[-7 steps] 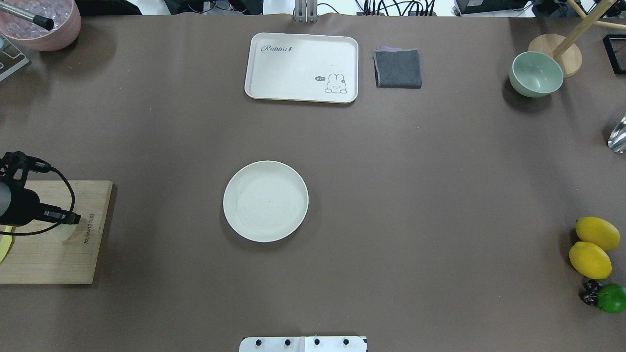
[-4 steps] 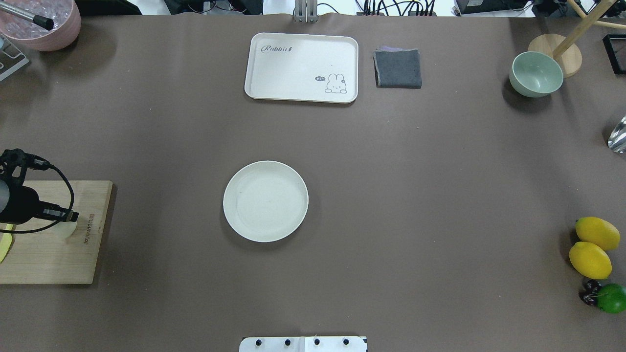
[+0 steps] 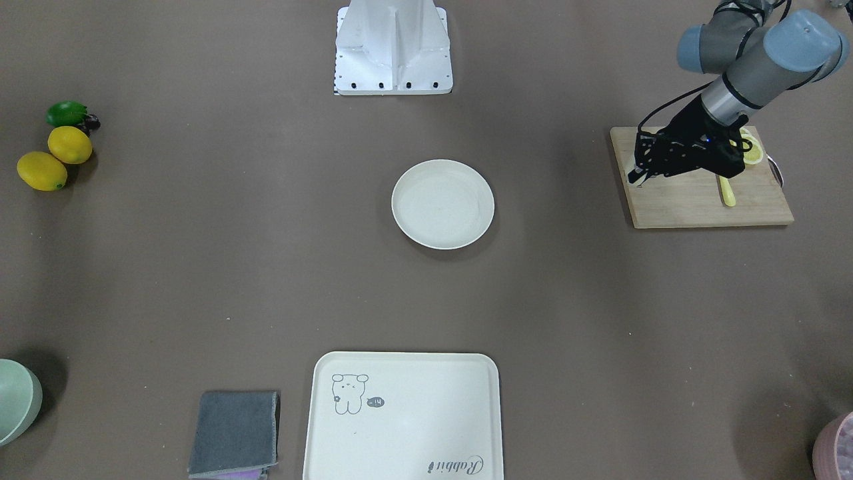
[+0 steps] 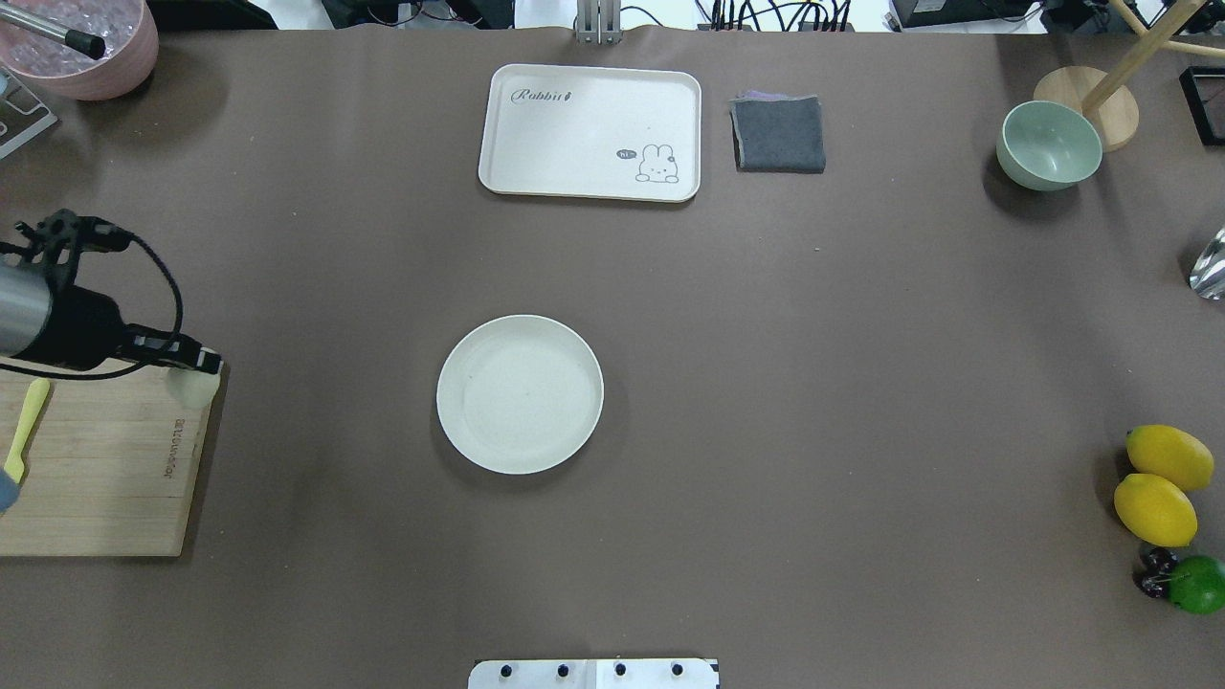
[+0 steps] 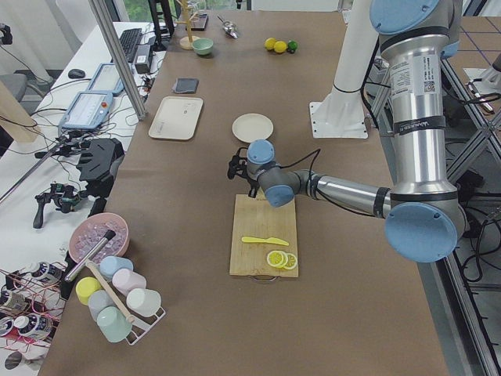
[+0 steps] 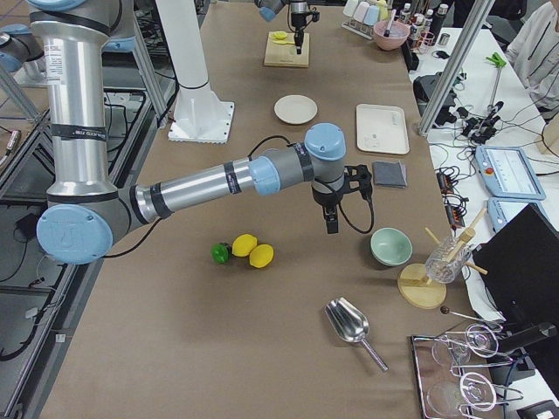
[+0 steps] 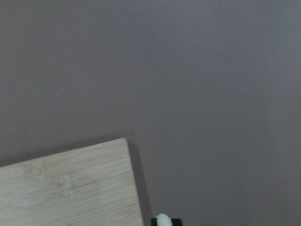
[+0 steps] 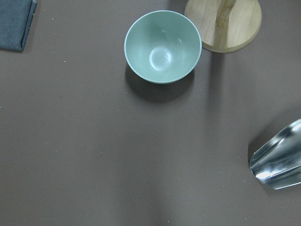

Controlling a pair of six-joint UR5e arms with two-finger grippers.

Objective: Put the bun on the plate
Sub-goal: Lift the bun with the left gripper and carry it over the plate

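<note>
The bun (image 4: 191,389) is a small pale cream lump held at the tip of my left gripper (image 4: 198,368), which is shut on it above the far right corner of the wooden cutting board (image 4: 105,478). The front view shows the same gripper (image 3: 638,175) over the board's edge, and only the bun's tip (image 7: 162,219) shows in the left wrist view. The round cream-white plate (image 4: 520,394) sits bare at the table's middle, well to the right of the bun. My right gripper (image 6: 332,225) hangs near the green bowl, open.
A yellow knife (image 4: 24,431) and lemon slices (image 3: 750,150) lie on the board. At the back stand a cream tray (image 4: 590,132), a grey cloth (image 4: 778,134) and a green bowl (image 4: 1048,144). Lemons (image 4: 1158,483) and a lime lie at the right edge.
My left gripper has carried the bun from over the middle of the cutting board toward its far right corner, closer to the plate. The plate has not moved.
</note>
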